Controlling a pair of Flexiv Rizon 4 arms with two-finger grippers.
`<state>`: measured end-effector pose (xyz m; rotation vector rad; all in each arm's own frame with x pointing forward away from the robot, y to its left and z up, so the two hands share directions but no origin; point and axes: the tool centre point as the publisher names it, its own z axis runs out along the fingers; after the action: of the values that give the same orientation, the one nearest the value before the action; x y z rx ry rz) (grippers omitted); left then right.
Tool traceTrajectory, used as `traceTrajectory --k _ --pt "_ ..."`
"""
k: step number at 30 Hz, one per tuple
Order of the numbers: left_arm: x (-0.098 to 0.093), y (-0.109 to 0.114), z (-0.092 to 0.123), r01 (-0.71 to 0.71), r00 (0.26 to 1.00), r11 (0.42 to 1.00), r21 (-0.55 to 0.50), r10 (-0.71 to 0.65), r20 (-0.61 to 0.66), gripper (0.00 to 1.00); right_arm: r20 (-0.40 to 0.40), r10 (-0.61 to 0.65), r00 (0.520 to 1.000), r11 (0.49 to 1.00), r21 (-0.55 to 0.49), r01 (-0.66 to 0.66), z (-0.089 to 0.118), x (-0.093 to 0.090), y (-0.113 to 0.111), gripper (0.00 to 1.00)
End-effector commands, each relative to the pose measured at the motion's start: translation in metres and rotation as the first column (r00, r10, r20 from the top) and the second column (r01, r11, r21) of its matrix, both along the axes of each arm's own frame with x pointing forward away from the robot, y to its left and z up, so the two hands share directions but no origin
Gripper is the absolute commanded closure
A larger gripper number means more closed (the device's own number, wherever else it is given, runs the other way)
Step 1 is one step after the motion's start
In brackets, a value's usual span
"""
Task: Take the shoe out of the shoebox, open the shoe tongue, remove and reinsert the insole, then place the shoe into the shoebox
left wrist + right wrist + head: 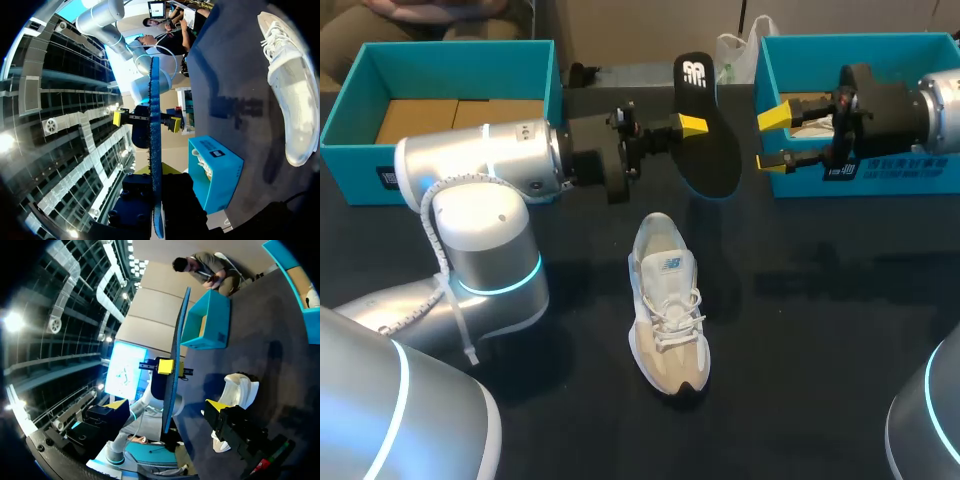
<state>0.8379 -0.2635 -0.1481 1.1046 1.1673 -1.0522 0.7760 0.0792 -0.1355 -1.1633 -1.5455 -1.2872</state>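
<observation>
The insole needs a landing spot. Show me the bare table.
Free: dark table right of the shoe, in front of the right shoebox. Crowded: beside that shoebox, left hand holds the insole, right hand open next to it.

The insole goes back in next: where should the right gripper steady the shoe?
At the heel collar, from above: the shoe stands upright on its sole, opening upward, heel nearest the open right gripper; the left gripper holds the insole.
</observation>
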Motion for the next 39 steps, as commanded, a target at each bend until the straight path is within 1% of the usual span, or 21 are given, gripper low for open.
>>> traceTrajectory --k 1,12,16,17,18,19,20,23,24,25,28,29,30,32,34,39 --pt "0.0 -0.018 -0.005 -0.008 1.0 1.0 -0.007 0.008 0.006 1.0 -0.006 0.013 1.0 1.0 0.009 -0.013 -0.005 0.006 0.01 0.0" --pt "0.005 -0.046 -0.004 -0.02 1.0 1.0 -0.023 0.02 0.007 1.0 -0.014 0.043 0.999 0.999 0.025 -0.042 -0.006 0.007 0.021 0.0" --pt "0.003 -0.051 -0.003 -0.015 1.0 0.999 -0.029 0.015 0.009 1.0 -0.016 0.048 0.999 0.998 0.028 -0.048 -0.007 0.006 0.022 0.0" --pt "0.002 -0.052 -0.003 -0.013 1.0 0.999 -0.03 0.014 0.01 1.0 -0.017 0.049 0.999 0.998 0.029 -0.048 -0.007 0.006 0.022 0.02" --pt "0.002 -0.053 -0.003 -0.012 1.0 0.999 -0.031 0.013 0.011 1.0 -0.019 0.048 0.999 0.998 0.029 -0.048 -0.007 0.006 0.022 0.07" --pt "0.001 -0.053 -0.002 -0.012 1.0 0.999 -0.034 0.012 0.013 1.0 -0.02 0.048 0.999 0.998 0.03 -0.047 -0.007 0.005 0.022 0.15" --pt "0.0 -0.054 -0.002 -0.013 1.0 0.999 -0.04 0.014 0.019 1.0 -0.023 0.046 0.999 0.999 0.031 -0.045 -0.007 0.005 0.022 0.18" --pt "-0.002 -0.053 0.0 -0.013 1.0 0.999 -0.044 0.014 0.02 1.0 -0.029 0.041 0.999 0.999 0.031 -0.041 -0.008 0.004 0.022 0.2" --pt "-0.003 -0.053 0.001 -0.012 1.0 0.999 -0.046 0.013 0.019 1.0 -0.031 0.041 0.999 0.999 0.031 -0.04 -0.008 0.004 0.021 0.25" --pt "-0.004 -0.052 0.001 -0.01 1.0 0.999 -0.048 0.011 0.02 1.0 -0.032 0.04 0.999 0.999 0.032 -0.039 -0.008 0.004 0.021 0.27" --pt "-0.007 -0.05 0.003 -0.007 1.0 0.999 -0.051 0.008 0.022 1.0 -0.036 0.04 0.999 0.999 0.032 -0.039 -0.009 0.005 0.021 0.38" --pt "-0.008 -0.05 0.003 -0.006 1.0 0.999 -0.051 0.007 0.022 1.0 -0.037 0.04 0.999 0.999 0.032 -0.039 -0.009 0.005 0.021 0.43" --pt "-0.008 -0.049 0.002 -0.005 1.0 0.999 -0.052 0.006 0.023 1.0 -0.037 0.04 0.999 0.999 0.032 -0.038 -0.009 0.005 0.021 0.45" --pt "-0.01 -0.047 0.003 -0.003 1.0 0.999 -0.053 0.005 0.024 1.0 -0.037 0.038 0.999 0.999 0.033 -0.037 -0.009 0.006 0.021 0.45" --pt "-0.012 -0.045 0.004 0.0 1.0 0.999 -0.054 0.001 0.025 1.0 -0.037 0.038 0.999 0.999 0.034 -0.036 -0.009 0.007 0.021 0.5" --pt "-0.012 -0.044 0.005 -0.006 1.0 0.998 -0.063 0.008 0.027 1.0 -0.042 0.047 0.998 0.998 0.033 -0.045 -0.01 0.007 0.021 0.53"
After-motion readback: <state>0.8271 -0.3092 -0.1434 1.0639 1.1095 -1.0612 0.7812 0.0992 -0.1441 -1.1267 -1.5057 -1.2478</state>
